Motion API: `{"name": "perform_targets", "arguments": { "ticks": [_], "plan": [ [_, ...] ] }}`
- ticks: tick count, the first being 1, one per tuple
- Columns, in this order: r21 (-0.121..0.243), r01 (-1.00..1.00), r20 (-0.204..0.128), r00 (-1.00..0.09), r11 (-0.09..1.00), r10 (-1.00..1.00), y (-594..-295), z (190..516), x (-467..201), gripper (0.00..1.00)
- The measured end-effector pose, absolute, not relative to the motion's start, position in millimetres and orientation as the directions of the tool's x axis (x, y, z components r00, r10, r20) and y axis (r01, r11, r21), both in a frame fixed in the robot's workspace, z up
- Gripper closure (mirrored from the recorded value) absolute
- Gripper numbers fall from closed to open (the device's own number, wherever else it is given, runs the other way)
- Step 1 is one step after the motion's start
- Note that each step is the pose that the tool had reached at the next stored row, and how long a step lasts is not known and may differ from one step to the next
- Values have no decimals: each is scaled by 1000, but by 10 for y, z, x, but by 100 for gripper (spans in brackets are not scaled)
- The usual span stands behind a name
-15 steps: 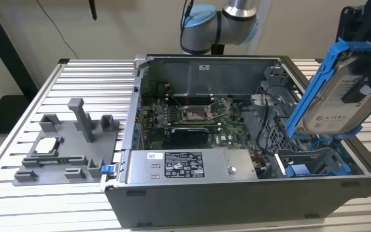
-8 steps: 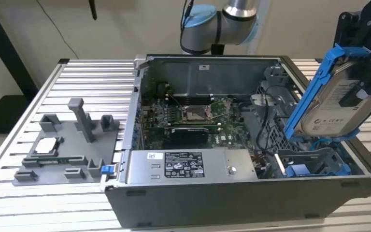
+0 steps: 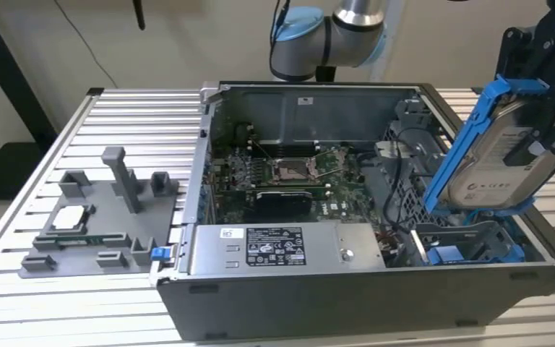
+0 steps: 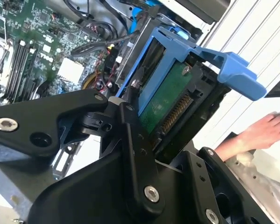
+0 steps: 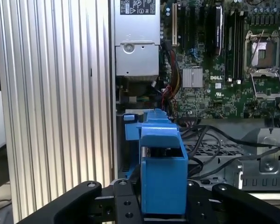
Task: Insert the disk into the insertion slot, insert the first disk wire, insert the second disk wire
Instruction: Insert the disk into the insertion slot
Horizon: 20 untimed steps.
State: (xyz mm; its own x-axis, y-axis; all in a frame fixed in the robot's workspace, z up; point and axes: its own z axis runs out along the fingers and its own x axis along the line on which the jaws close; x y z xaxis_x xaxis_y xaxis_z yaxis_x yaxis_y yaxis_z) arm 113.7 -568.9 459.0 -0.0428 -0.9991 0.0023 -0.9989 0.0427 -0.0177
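I'm watching gripper (image 3: 545, 126) gripping disk (image 3: 494, 163) by its flat faces, fingers (image 4: 130, 126) closed tight on it. Disk is hanging tilted, near upright, above insertion slot (image 3: 470, 242) in corner of open computer case (image 3: 355, 296) on exterior view's right (whether lower edge is touching bay, can't tell). In first wrist view I'm seeing blue carrier (image 5: 161, 177) sitting between fingers, with power supply box (image 5: 136, 51) and motherboard (image 5: 214, 84) beyond. Person's hand (image 4: 266, 133) is resting outside case.

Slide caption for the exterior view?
The gripper holds the disk tilted above the insertion slot in the open case.
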Motion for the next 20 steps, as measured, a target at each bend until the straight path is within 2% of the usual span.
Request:
{"name": "perform_targets", "arguments": {
  "ticks": [20],
  "plan": [
    [-18, -999, 3, -46, 45, -999, -5689, 4481, 1160, 100]
  ]
}}
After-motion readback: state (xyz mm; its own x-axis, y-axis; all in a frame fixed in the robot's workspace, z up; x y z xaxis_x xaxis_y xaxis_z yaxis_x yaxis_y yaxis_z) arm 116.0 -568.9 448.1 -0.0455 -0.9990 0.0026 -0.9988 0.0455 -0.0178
